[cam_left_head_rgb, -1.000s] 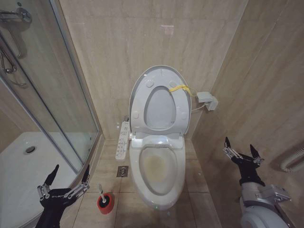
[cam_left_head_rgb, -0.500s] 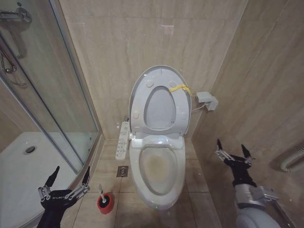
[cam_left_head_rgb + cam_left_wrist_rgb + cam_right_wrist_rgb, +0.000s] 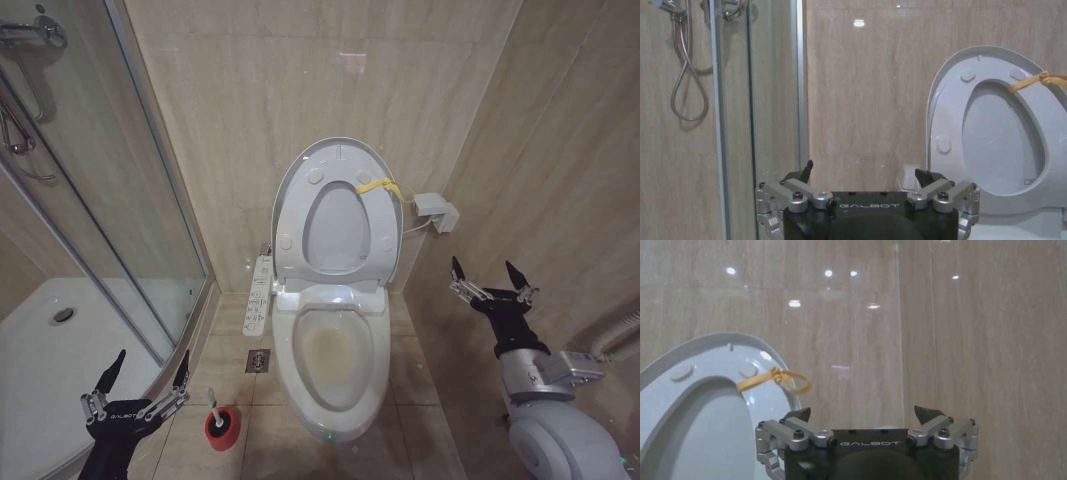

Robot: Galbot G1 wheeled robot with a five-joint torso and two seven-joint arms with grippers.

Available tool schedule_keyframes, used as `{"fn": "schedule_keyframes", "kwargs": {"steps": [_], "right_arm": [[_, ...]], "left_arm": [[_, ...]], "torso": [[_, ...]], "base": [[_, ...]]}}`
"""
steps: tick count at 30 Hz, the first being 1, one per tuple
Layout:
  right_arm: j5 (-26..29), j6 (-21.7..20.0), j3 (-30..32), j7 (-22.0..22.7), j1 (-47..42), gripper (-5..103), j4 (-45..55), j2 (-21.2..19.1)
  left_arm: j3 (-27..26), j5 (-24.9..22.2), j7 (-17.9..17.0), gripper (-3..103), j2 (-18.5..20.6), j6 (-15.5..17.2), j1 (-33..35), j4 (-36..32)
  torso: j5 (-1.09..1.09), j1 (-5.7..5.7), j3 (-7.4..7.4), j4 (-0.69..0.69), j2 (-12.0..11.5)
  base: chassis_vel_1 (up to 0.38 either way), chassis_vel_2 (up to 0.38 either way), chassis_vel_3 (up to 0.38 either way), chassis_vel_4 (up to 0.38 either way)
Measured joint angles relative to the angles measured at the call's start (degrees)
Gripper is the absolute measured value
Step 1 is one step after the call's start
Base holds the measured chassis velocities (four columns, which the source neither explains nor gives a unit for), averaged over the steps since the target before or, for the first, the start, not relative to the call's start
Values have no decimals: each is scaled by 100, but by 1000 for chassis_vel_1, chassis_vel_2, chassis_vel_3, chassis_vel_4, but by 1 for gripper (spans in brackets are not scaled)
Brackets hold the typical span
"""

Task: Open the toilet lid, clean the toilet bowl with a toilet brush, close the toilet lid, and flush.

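The toilet lid (image 3: 300,185) is standing upright against the tiled wall with the ring seat (image 3: 375,225) folded up against it, so the toilet bowl (image 3: 335,345) is lying fully exposed, its brownish-yellow stains facing up where a brush can reach them; the opening step looks done and the scrubbing not yet begun. The yellow tag (image 3: 378,186) is hanging at the lid's rim on the robot's right, likely a pull point for handling it. The toilet brush (image 3: 212,400) is sitting in its red holder cup (image 3: 222,424) on the floor just left of the bowl, handle tilted up and free to be taken. The left gripper (image 3: 135,385) is hovering low near that holder with its fingers spread and nothing between them, well placed for the handle. The right gripper (image 3: 490,280) is raised beside the bowl near the right wall, fingers likewise spread and empty, well apart from the lid.
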Motion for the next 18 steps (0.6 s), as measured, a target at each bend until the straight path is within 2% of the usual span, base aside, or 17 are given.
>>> {"fn": "schedule_keyframes", "kwargs": {"steps": [3,5,7,13,18], "right_arm": [[48,-135,70,116,166,100,74,-49],[196,-307,-7,151,563,100,-40,-203],[247,-346,-21,159,675,100,-90,-266],[420,-355,38,168,755,100,-291,-456],[492,-324,-116,252,1341,100,-808,-590]], "left_arm": [[1,-1,1,100,2,-1,-1,2],[2,-2,3,100,1,-3,-2,3],[2,-2,3,100,1,-4,-2,3],[2,-3,4,100,1,-5,-2,6],[2,-3,4,100,0,-8,-2,8]], "torso": [[-1,0,-1,-7,0],[1,0,0,1,0],[0,0,0,2,0],[0,0,0,-4,0],[0,0,0,0,0]], "base": [[0,0,0,0],[0,0,0,0],[0,0,0,0],[0,0,0,0],[0,0,0,0]]}}
